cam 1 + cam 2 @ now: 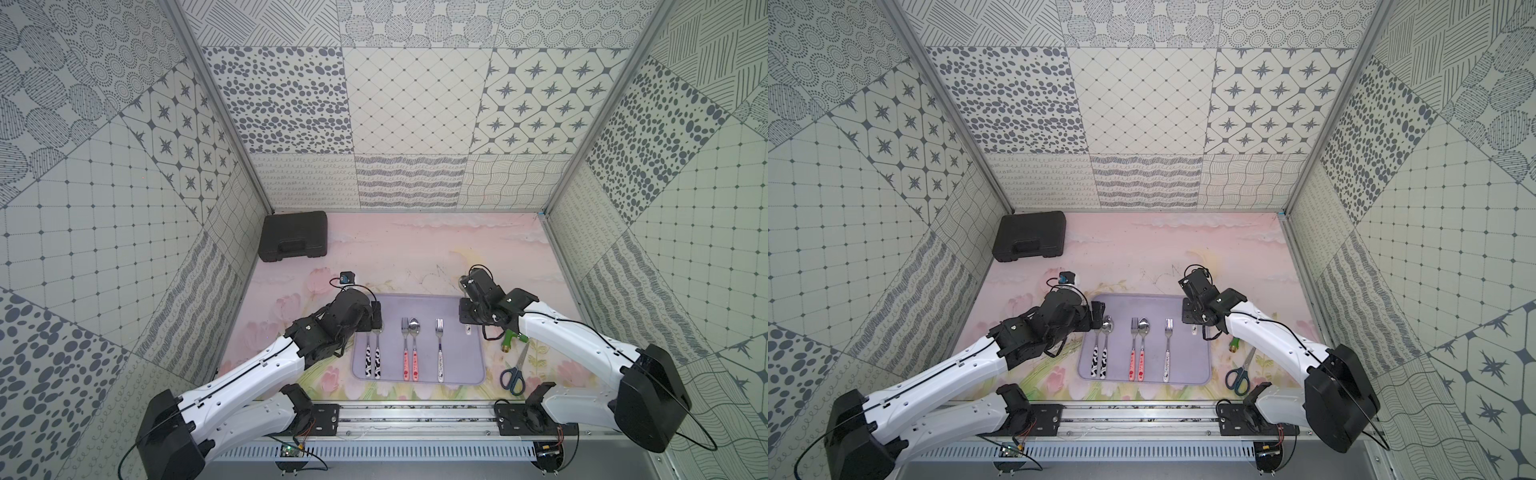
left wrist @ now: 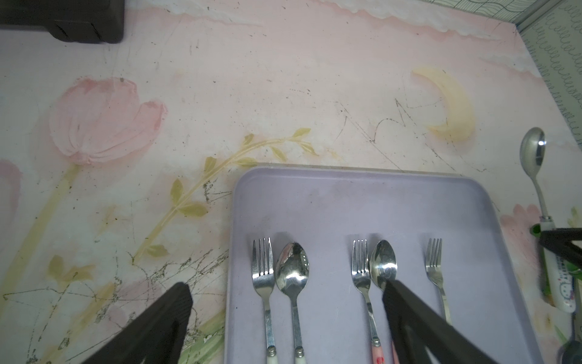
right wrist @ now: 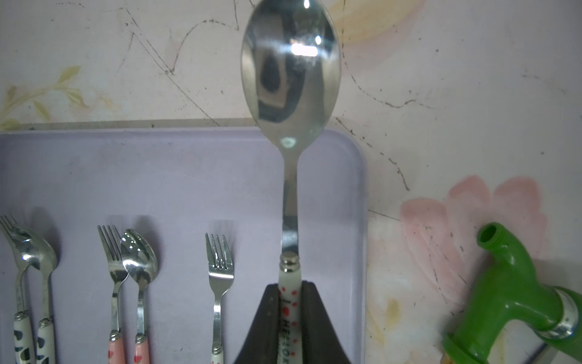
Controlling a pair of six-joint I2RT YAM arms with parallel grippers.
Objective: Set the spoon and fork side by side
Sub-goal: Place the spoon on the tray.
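Note:
A purple tray [image 1: 419,303] holds a cow-patterned fork [image 1: 368,353] and spoon [image 1: 377,353], a pink-handled fork [image 1: 405,336] and spoon [image 1: 414,332], and a lone white-handled fork [image 1: 439,345]. My right gripper [image 3: 290,288] is shut on the red-dotted white handle of another spoon [image 3: 289,72]. That spoon hangs above the tray's right edge, to the right of the lone fork [image 3: 219,271], bowl pointing away. My left gripper [image 2: 285,287] stands open over the tray's left side, above the cow-patterned pair, with nothing between its fingers.
A black case [image 1: 293,236] lies at the back left. A green hose nozzle [image 1: 512,338] and blue-handled scissors [image 1: 515,370] lie right of the tray. Patterned walls close in three sides, and a metal rail runs along the front.

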